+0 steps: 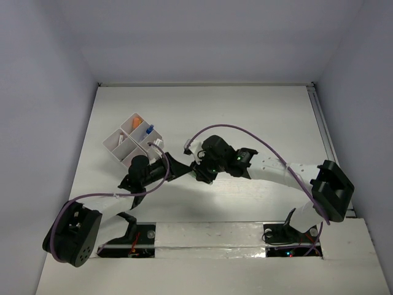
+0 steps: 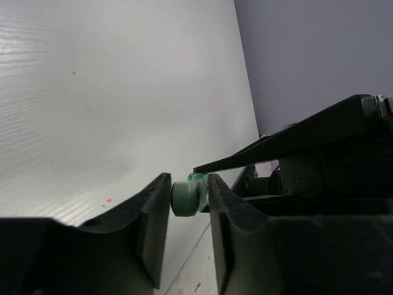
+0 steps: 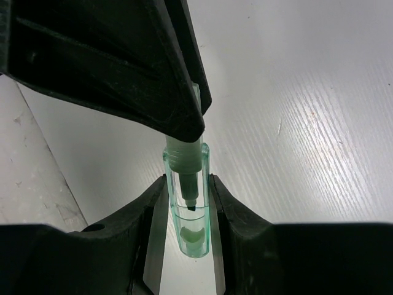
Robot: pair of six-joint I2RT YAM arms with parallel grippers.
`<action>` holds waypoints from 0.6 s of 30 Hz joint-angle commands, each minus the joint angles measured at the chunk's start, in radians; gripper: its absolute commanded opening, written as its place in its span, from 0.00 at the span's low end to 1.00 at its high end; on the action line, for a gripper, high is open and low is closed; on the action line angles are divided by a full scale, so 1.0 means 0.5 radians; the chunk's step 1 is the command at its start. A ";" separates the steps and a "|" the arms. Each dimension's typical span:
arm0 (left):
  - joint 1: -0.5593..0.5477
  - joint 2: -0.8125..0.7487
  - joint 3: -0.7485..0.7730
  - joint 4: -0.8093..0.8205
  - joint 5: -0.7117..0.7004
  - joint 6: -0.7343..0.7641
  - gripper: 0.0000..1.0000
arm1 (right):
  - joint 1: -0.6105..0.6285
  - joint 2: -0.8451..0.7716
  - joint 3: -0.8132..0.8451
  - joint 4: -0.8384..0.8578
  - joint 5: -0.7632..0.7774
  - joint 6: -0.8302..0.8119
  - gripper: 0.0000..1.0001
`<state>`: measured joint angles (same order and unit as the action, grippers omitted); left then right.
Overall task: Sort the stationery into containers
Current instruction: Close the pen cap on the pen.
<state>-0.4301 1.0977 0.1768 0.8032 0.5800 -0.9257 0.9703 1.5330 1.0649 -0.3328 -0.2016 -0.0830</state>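
Currently my right claw (image 3: 187, 200) is clamped on the clear green cap (image 3: 189, 236) of a marker (image 3: 184, 157). Both pads sit flat on its sides, and the nib is visible inside. My left claw (image 2: 189, 184) is closed across the other end of the same marker, with a pale green round piece seated between the fingers. Contact looks real on both sides, but I can't tell how firm it is.

So the marker hangs between both claws over the table (image 1: 245, 110), near the right side of the white tray (image 1: 113, 142) and not in it. The tray holds an orange piece (image 1: 136, 120) and a blue pen (image 1: 149, 130) in its far cells.

Handling guess: light, stiff, hollow plastic. It's smooth and round, so it will likely roll or twist in the pads if pinched near an end. The cap wall looks thin, so moderate squeeze only, or it may flex or pop off. Best hold is mid-barrel, across the axis. With two grips on one short item, a misaligned pull could lever the cap joint, so one side should let go before any move to the tray.
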 commanded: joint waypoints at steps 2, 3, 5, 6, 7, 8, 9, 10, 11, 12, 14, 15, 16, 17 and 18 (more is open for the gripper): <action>0.007 0.014 0.079 0.099 0.012 0.032 0.22 | 0.017 -0.023 0.027 0.012 -0.020 -0.027 0.15; 0.007 0.014 0.079 0.102 0.012 0.032 0.18 | 0.017 -0.019 0.027 0.015 -0.014 -0.027 0.15; 0.007 0.014 0.079 0.106 0.027 0.032 0.07 | 0.017 -0.016 0.024 0.015 -0.008 -0.027 0.15; 0.007 0.011 0.079 0.096 0.027 0.029 0.04 | 0.017 -0.013 0.024 0.018 -0.005 -0.030 0.15; 0.007 -0.005 0.079 0.090 0.024 0.035 0.00 | 0.017 -0.010 0.021 0.018 0.001 -0.024 0.15; 0.007 -0.011 0.085 0.075 0.024 0.035 0.00 | 0.017 -0.010 0.021 0.027 0.007 -0.024 0.17; 0.007 -0.023 0.088 0.060 0.021 0.041 0.00 | 0.017 -0.010 0.015 0.028 0.010 -0.030 0.19; 0.007 -0.060 0.094 0.026 0.018 0.047 0.00 | 0.017 -0.010 0.012 0.034 0.011 -0.030 0.22; 0.007 -0.078 0.103 -0.002 0.015 0.056 0.00 | 0.017 -0.013 -0.004 0.058 0.011 -0.027 0.32; 0.007 -0.109 0.125 -0.038 0.012 0.078 0.00 | 0.017 -0.022 -0.013 0.076 0.014 -0.027 0.38; 0.007 -0.189 0.152 -0.161 -0.013 0.102 0.00 | 0.017 -0.047 -0.043 0.122 0.008 -0.018 0.49; 0.007 -0.213 0.177 -0.201 -0.019 0.115 0.00 | 0.017 -0.056 -0.050 0.135 0.004 -0.012 0.50; 0.007 -0.265 0.192 -0.271 -0.031 0.133 0.00 | 0.017 -0.065 -0.059 0.147 0.004 -0.006 0.51; 0.007 -0.284 0.205 -0.305 -0.034 0.139 0.00 | 0.017 -0.081 -0.068 0.168 0.004 -0.006 0.55; 0.007 -0.305 0.223 -0.327 -0.031 0.142 0.00 | 0.017 -0.087 -0.089 0.181 0.007 0.000 0.56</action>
<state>-0.4301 0.9886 0.2295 0.6781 0.5686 -0.8909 0.9703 1.5318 1.0363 -0.3084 -0.2020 -0.0818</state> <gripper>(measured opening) 0.146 0.546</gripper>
